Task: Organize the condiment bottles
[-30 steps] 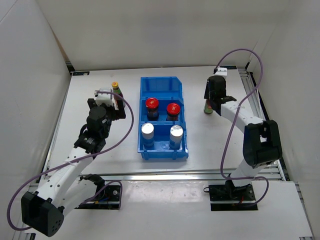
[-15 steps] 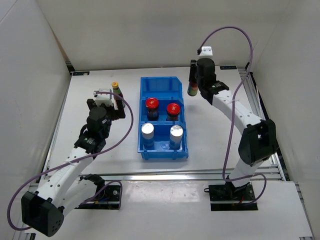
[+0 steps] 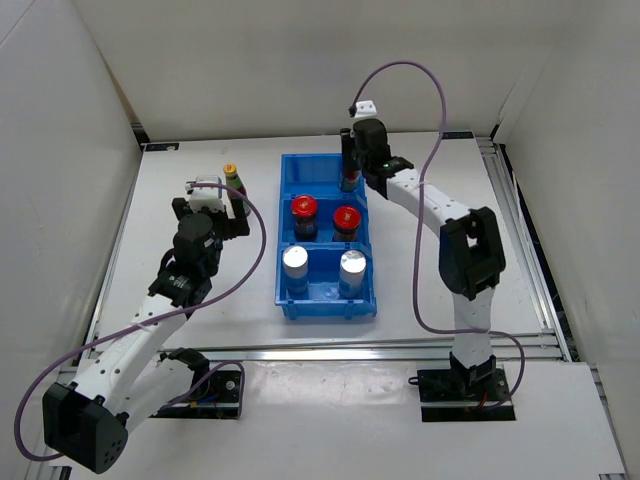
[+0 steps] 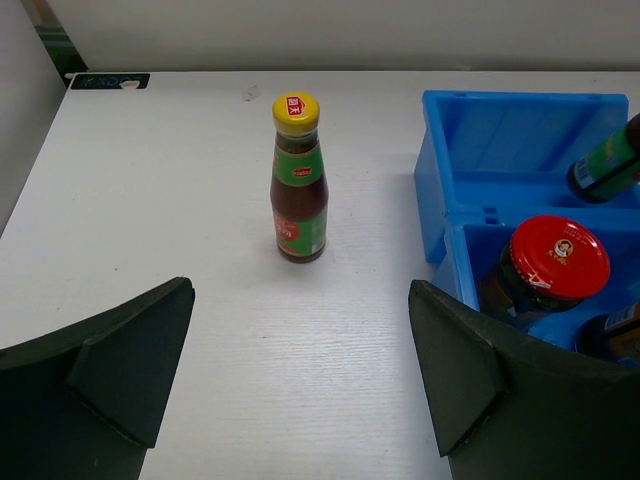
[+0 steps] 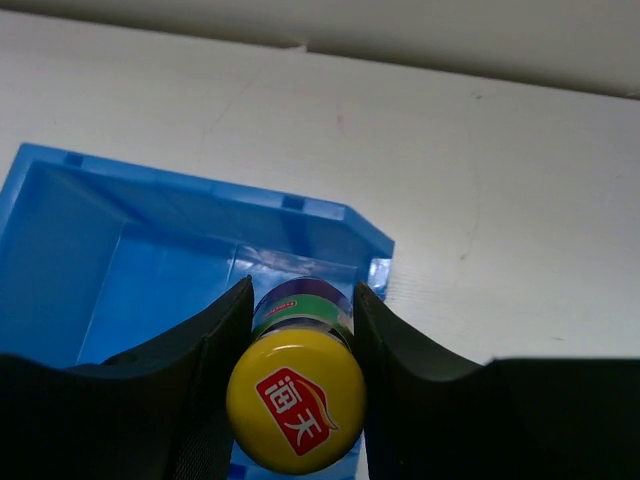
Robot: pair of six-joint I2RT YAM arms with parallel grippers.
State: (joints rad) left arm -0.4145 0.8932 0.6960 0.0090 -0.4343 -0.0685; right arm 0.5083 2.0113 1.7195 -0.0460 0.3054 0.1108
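From above we see the right gripper (image 3: 350, 172) clamped on a slim bottle (image 3: 350, 183) over the far end of the blue bin (image 3: 283, 255), with two red-lidded jars (image 3: 304, 207) mid-bin and two silver-capped shakers (image 3: 295, 259) in the near row. In the left wrist view, the left gripper (image 4: 300, 300) gapes wide toward the second slim bottle (image 4: 299, 180), which stands upright left of the bin, its green label unreadable. In the right wrist view, the held bottle's yellow cap (image 5: 296, 400) bears a red badge with white Chinese characters.

The right pincer (image 5: 300, 305) seemingly hides most of the slim bottle (image 5: 296, 400).
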